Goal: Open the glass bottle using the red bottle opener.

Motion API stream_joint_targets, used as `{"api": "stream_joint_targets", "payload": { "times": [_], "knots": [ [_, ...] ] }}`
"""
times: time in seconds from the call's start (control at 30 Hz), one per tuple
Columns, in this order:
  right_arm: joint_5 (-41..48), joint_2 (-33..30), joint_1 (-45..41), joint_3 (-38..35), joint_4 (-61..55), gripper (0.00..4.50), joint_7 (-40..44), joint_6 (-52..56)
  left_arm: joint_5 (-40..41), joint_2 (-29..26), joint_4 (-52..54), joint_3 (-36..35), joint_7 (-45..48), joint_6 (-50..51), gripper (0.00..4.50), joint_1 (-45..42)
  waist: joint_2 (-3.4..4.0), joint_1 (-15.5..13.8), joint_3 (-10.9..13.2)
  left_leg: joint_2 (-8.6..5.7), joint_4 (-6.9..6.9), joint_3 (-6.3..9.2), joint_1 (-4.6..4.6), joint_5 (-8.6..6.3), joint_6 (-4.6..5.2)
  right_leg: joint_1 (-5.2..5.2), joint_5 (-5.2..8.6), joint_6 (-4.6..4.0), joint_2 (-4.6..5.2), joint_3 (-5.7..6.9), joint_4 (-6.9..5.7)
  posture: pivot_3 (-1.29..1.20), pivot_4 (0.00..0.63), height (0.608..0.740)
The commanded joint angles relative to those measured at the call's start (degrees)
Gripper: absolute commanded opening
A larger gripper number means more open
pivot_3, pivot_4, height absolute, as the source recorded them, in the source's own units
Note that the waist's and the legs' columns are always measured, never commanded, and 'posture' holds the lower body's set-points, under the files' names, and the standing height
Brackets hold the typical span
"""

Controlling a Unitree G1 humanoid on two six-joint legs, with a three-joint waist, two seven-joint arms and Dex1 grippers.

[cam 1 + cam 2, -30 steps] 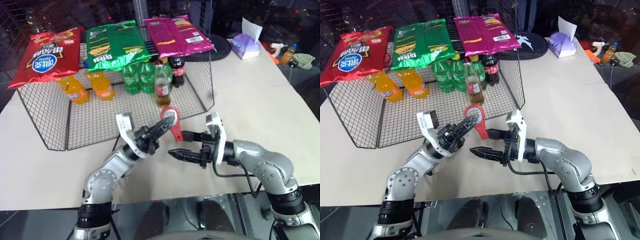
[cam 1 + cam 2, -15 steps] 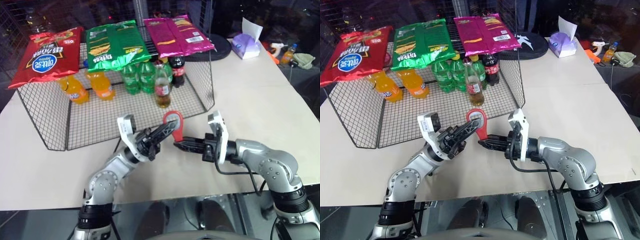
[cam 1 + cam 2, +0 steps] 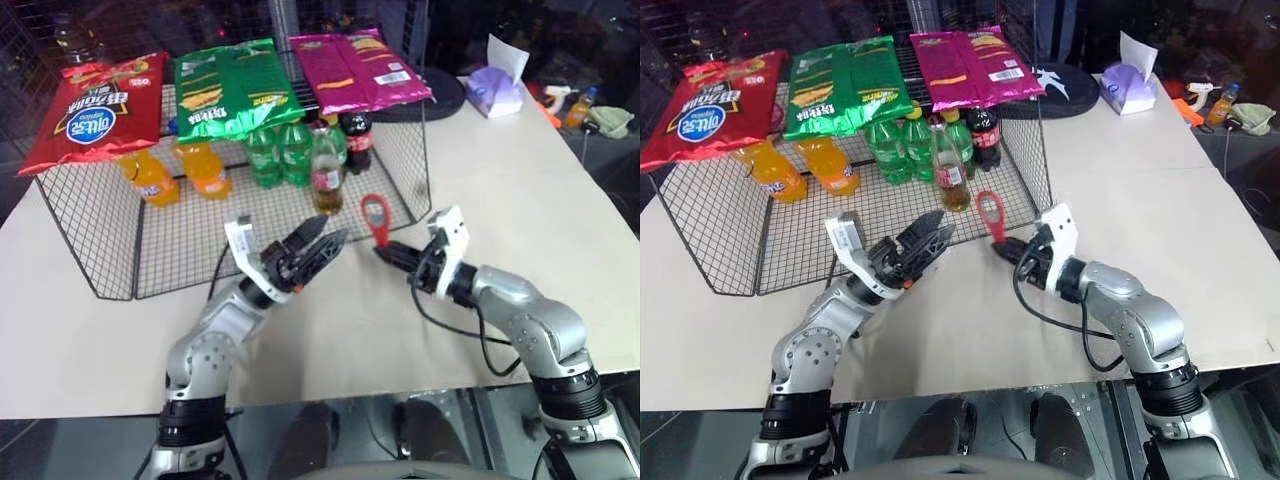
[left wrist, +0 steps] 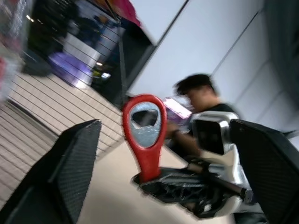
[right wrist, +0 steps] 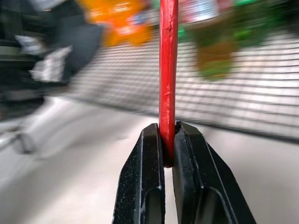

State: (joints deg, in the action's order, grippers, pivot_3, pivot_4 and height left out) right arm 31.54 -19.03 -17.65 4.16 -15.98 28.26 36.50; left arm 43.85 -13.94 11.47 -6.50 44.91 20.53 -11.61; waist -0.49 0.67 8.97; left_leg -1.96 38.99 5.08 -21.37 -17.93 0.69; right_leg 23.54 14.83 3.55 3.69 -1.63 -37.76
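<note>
Bottle: the small clear glass bottle of amber liquid with a red-and-white label (image 3: 325, 172) stands upright inside the black wire-mesh rack (image 3: 90, 240), beside the green plastic bottles (image 3: 278, 152), cap on.
Opener: the flat red bottle opener with a ring head (image 3: 376, 217) stands ring-up above the pale desk (image 3: 520, 210), just in front of the rack.
Right hand (image 3: 384, 251): fingers pinched tight on the opener's handle tip, pointing level toward the rack.
Left hand (image 3: 322, 243): fingers spread apart, empty, tilted upward beside the opener.
Risk: a grip that low on the handle looks thin — I'd expect the opener to pivot or slip once it levers against the cap, or to snag on the mesh.
</note>
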Motion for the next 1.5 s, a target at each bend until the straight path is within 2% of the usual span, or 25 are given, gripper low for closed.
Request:
{"api": "stream_joint_targets", "payload": {
  "times": [0.03,0.13,0.3,0.7,1.1,1.2,1.27,1.3,1.5],
  "knots": [
    [-2.64,1.64,-0.45,-3.54,0.95,0.00,-2.81,-5.69,-10.72,0.44,-3.01,0.71,-2.31,-11.73,4.36,-2.86,0.00,-0.01,0.00,0.00,0.00,0.00,-0.03,0.00,0.00,0.03,0.00,0.00,0.00,0.00,0.00,0.00,0.150,0.740],
    [-3.95,2.69,-0.69,-4.49,2.08,0.00,-3.44,-7.95,-21.50,0.24,-9.15,1.16,-6.72,-22.43,4.36,-6.95,0.00,-0.03,0.00,-0.01,0.02,0.01,-0.17,0.01,-0.01,0.16,0.00,0.00,0.00,0.01,-0.02,0.00,0.150,0.740],
    [-4.75,3.87,-0.08,-3.61,1.65,0.00,-2.84,-9.00,-29.60,-0.15,-17.82,2.23,-10.24,-30.32,4.36,-12.93,0.00,0.03,0.00,-0.03,0.08,0.03,-0.32,0.01,-0.01,0.25,-0.01,0.01,0.00,0.05,-0.02,0.00,0.150,0.740],
    [-5.44,4.25,1.18,-4.09,-0.61,0.00,-3.09,-9.45,-32.94,1.67,-40.04,1.39,-15.64,-36.90,4.36,-27.10,0.00,0.17,0.00,-0.15,0.20,0.10,-0.38,0.01,0.00,0.26,-0.01,0.02,0.01,0.12,-0.09,0.00,0.150,0.740],
    [-6.15,4.88,1.83,-4.15,-1.84,0.00,-3.68,-10.09,-34.13,2.49,-48.71,2.61,-15.04,-35.96,4.36,-32.43,0.00,0.30,0.00,-0.28,0.23,0.12,-0.39,0.01,0.00,0.29,-0.01,0.02,0.02,0.12,-0.15,0.00,0.150,0.740],
    [-6.35,4.92,2.05,-4.12,-1.90,0.00,-3.67,-10.27,-33.85,2.65,-48.98,2.65,-14.39,-35.36,3.64,-32.79,0.00,0.30,0.00,-0.28,0.23,0.12,-0.39,0.01,0.00,0.30,-0.01,0.02,0.02,0.12,-0.15,0.00,0.150,0.740],
    [-6.49,4.97,2.10,-3.96,-1.84,0.00,-3.66,-10.47,-34.04,2.65,-48.94,2.73,-14.28,-35.03,2.71,-32.82,0.00,0.30,0.00,-0.28,0.24,0.12,-0.39,0.01,0.00,0.30,-0.01,0.02,0.02,0.12,-0.16,0.00,0.150,0.740],
    [-6.51,4.99,2.06,-3.90,-1.80,0.00,-3.66,-10.55,-34.22,2.62,-48.90,2.80,-14.33,-34.89,2.45,-32.79,0.00,0.30,0.00,-0.28,0.24,0.12,-0.39,0.01,0.00,0.30,-0.01,0.02,0.02,0.12,-0.16,0.00,0.150,0.740],
    [-5.33,5.72,1.50,-4.50,-1.89,0.00,-3.96,-9.77,-33.91,2.24,-45.99,3.08,-13.39,-33.16,2.48,-30.93,-0.01,0.30,-0.01,-0.29,0.27,0.12,-0.39,0.01,0.00,0.30,-0.01,0.02,0.02,0.12,-0.19,0.00,0.150,0.740]
  ]
}}
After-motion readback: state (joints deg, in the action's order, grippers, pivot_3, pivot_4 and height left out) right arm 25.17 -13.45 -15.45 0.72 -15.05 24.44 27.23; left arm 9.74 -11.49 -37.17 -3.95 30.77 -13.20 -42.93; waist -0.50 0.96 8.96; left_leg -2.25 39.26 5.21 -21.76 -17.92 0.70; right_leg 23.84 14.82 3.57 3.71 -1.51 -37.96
